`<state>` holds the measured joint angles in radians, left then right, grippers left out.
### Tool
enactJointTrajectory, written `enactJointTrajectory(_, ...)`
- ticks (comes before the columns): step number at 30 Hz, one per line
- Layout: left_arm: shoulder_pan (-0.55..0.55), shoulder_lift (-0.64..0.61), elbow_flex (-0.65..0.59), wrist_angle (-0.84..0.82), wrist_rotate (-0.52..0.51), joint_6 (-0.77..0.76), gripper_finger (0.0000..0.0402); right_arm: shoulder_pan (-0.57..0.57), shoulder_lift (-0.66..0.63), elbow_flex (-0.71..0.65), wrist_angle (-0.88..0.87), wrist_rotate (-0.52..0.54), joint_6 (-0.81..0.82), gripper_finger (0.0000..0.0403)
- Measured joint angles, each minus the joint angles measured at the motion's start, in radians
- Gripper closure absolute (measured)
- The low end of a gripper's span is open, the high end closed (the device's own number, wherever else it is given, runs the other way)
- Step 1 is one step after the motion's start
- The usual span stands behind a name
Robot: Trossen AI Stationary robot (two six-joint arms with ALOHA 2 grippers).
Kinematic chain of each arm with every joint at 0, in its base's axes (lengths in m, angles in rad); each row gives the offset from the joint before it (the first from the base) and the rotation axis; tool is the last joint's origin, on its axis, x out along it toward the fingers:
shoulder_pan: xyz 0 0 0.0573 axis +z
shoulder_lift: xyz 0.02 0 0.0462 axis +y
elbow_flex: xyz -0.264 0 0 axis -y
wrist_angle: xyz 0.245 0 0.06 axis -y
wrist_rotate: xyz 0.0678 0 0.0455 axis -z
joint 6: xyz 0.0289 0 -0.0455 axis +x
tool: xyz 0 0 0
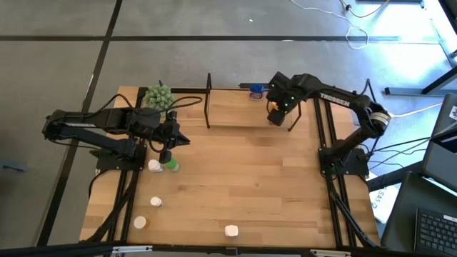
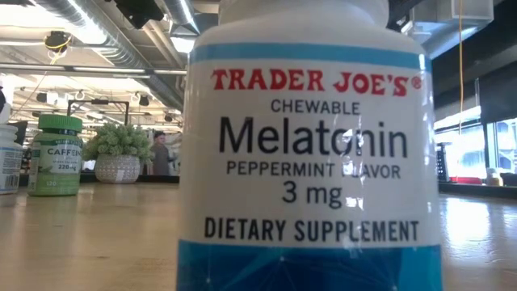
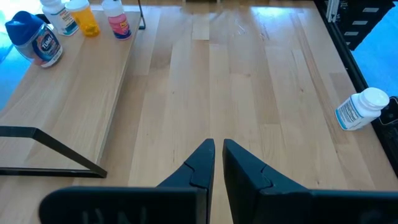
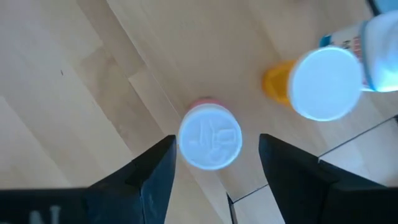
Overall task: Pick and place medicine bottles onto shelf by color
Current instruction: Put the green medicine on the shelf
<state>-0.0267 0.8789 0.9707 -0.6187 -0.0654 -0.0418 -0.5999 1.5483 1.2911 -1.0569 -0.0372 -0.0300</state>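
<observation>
1. Looking down from the high view, the right gripper (image 1: 274, 116) hangs over the right end of the shelf (image 1: 235, 107), near its black upright, while the left gripper (image 1: 177, 140) waits over the table (image 1: 243, 185) beside the green plant ball (image 1: 158, 96). Several white-capped bottles (image 1: 155, 165) stand near the table's left and front edges, not yet sorted. Bottles crowd the shelf's end, so a sideways drift of the right arm could topple one.

2. At table height in the low view, a white-and-blue melatonin bottle (image 2: 311, 153) fills the middle and hides both arms; a green-capped bottle (image 2: 56, 153) and the plant ball in its pot (image 2: 118, 153) stand beyond it at the left.

3. From the left wrist view, the left gripper (image 3: 218, 152) has its jaws nearly shut on nothing. A white bottle (image 3: 360, 109) stands upright on the table off to one side. On the shelf (image 3: 62, 106) stand a blue-capped bottle (image 3: 34, 40), a white one, an orange bottle (image 3: 84, 17) and a pink bottle (image 3: 116, 20).

4. From the right wrist view, the right gripper (image 4: 214, 158) has its jaws wide apart, straddling the pink bottle's white cap (image 4: 209, 138) without touching it. The orange bottle (image 4: 320, 84) stands just beside. A finger catching the cap on lifting could tip this bottle into its neighbour.
</observation>
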Motion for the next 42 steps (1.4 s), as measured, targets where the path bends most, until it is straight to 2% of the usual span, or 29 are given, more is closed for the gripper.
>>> enactJointTrajectory(5,0.000,0.000,0.000,0.000,0.000,0.000,0.0374,0.001,-0.100,0.000,-0.014,-0.036,0.048,0.0173)
enactJointTrajectory(9,0.000,0.000,0.000,0.000,0.000,0.000,0.0374,0.043,-0.201,0.000,-0.019,-0.079,0.055,0.0173)
enactJointTrajectory(17,0.000,0.000,0.000,0.000,0.000,0.000,0.0374,0.232,-0.364,0.000,-0.005,0.035,0.083,0.0175)
enactJointTrajectory(28,0.000,0.000,0.000,0.017,0.000,0.000,0.0374,0.541,-0.378,0.001,0.093,0.039,0.095,0.0176)
enactJointTrajectory(33,-0.001,0.000,0.000,0.039,0.006,-0.109,0.0374,0.647,-0.378,0.001,0.205,0.093,0.185,0.0176)
enactJointTrajectory(35,-0.001,0.000,0.000,0.028,0.039,-0.142,0.0374,0.681,-0.378,0.001,0.235,0.100,0.185,0.0176)
enactJointTrajectory(37,-0.004,-0.007,0.000,0.011,0.116,-0.166,0.0374,0.710,-0.378,0.001,0.242,0.107,0.188,0.0176)
enactJointTrajectory(40,-0.022,-0.039,0.000,-0.028,0.289,-0.198,0.0374,0.748,-0.378,0.001,0.247,0.182,0.240,0.0176)
enactJointTrajectory(42,-0.032,-0.052,0.000,-0.073,0.332,-0.249,0.0374,0.770,-0.377,0.001,0.246,0.237,0.258,0.0176)
